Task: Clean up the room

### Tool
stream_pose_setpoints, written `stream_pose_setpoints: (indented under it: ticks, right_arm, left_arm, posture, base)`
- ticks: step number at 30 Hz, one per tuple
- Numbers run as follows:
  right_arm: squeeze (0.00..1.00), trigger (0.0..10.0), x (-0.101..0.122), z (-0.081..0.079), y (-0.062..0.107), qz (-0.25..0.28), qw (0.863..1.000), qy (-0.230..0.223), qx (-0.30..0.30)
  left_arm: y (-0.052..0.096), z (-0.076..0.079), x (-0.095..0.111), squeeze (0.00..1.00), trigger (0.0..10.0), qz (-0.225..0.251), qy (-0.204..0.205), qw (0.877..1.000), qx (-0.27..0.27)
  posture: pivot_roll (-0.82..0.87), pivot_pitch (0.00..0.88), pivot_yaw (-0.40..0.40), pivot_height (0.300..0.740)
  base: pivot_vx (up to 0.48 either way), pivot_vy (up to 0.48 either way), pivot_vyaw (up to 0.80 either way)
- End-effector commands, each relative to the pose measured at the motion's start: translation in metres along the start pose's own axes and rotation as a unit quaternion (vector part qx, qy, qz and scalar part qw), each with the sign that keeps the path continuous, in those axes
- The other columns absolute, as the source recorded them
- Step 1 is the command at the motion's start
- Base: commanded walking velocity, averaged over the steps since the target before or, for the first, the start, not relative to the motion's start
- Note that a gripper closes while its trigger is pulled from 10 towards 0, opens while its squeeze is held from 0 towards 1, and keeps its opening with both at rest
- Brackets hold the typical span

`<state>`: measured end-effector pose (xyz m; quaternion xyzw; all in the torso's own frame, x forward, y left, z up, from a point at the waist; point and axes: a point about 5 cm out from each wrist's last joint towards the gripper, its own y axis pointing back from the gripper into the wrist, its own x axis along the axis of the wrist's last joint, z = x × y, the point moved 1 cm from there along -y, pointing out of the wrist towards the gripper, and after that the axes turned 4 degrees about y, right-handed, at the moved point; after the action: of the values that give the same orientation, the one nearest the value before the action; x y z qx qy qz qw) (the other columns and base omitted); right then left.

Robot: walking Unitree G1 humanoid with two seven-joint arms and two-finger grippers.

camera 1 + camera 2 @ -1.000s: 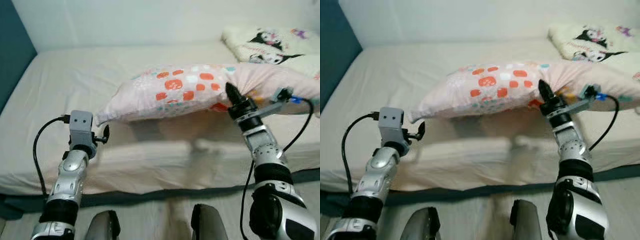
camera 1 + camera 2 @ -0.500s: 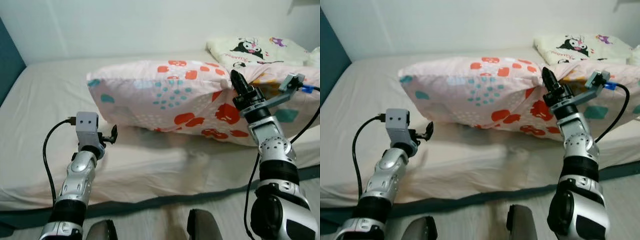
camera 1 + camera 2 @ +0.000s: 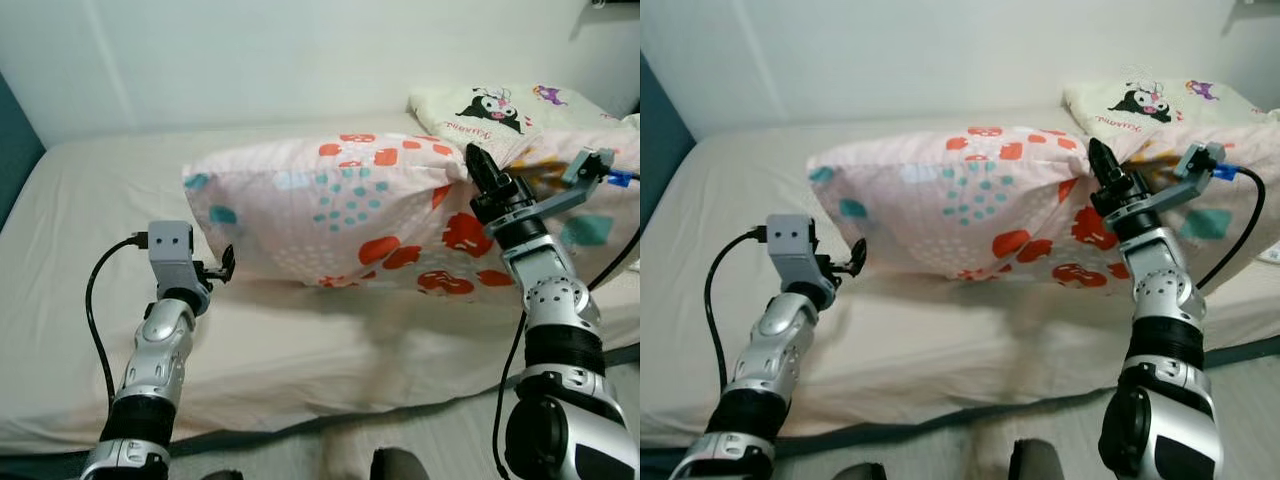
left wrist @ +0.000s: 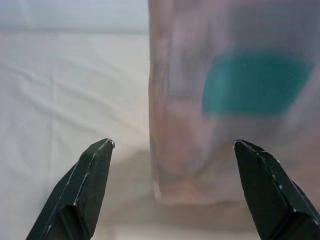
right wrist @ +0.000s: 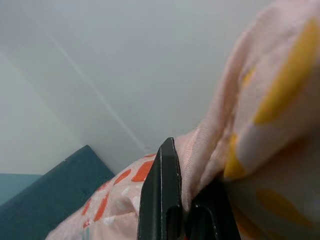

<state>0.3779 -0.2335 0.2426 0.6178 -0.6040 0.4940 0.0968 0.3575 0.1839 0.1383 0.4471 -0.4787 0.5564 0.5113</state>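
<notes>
A large pink pillow (image 3: 350,205) with red, teal and white blotches hangs lifted above the beige bed (image 3: 100,200). My right gripper (image 3: 478,168) is shut on a fold of its cover near the middle of its top edge; the pinched cloth (image 5: 200,165) bunches against the black fingers (image 5: 162,195). My left gripper (image 3: 226,264) stands open just at the pillow's lower left corner (image 4: 165,192), apart from it, with the corner between the line of its two fingertips. A cream pillow (image 3: 490,110) printed with a black cartoon figure lies at the bed's far right.
A white wall (image 3: 300,60) runs behind the bed. A dark teal panel (image 3: 12,150) borders the bed on the left. The bed's front edge (image 3: 300,410) lies just before my body, with grey floor below it.
The pillow has gone from lying low and flat to hanging raised, its face turned toward me, with my right gripper lifted and moved back. The left gripper stays open near its corner. The camera tilted up.
</notes>
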Motion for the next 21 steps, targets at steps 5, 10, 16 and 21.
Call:
stream_pose_setpoints:
  ticks: [5,10,16,21]
  right_arm:
    - [0.00,0.0,0.012,-0.013,-0.007,0.017,0.999,0.024,0.030]
    - [0.00,0.0,0.009,-0.015,-0.007,0.012,0.999,0.029,0.033]
    - [0.00,0.0,0.007,-0.014,-0.007,0.011,0.999,0.039,0.030]
    - [0.00,0.0,0.005,-0.015,-0.006,0.008,0.999,0.043,0.030]
  left_arm:
    - [0.000,0.005,-0.003,0.00,10.0,-0.007,0.012,1.000,-0.005]
    - [0.001,0.008,-0.008,0.00,10.0,-0.022,0.011,1.000,-0.005]
    - [0.003,0.008,-0.010,0.00,10.0,-0.018,0.013,1.000,-0.005]
    - [0.004,0.010,-0.013,0.00,10.0,-0.023,0.005,1.000,-0.009]
  posture:
    - [-0.01,0.000,-0.045,0.675]
    - [-0.01,0.000,-0.047,0.690]
    - [-0.01,0.000,-0.050,0.720]
    - [-0.01,0.000,-0.048,0.740]
  base:
    - [0.000,0.000,0.00]
    - [-0.288,0.000,0.00]
    - [-0.236,0.000,0.00]
    - [0.000,0.000,0.00]
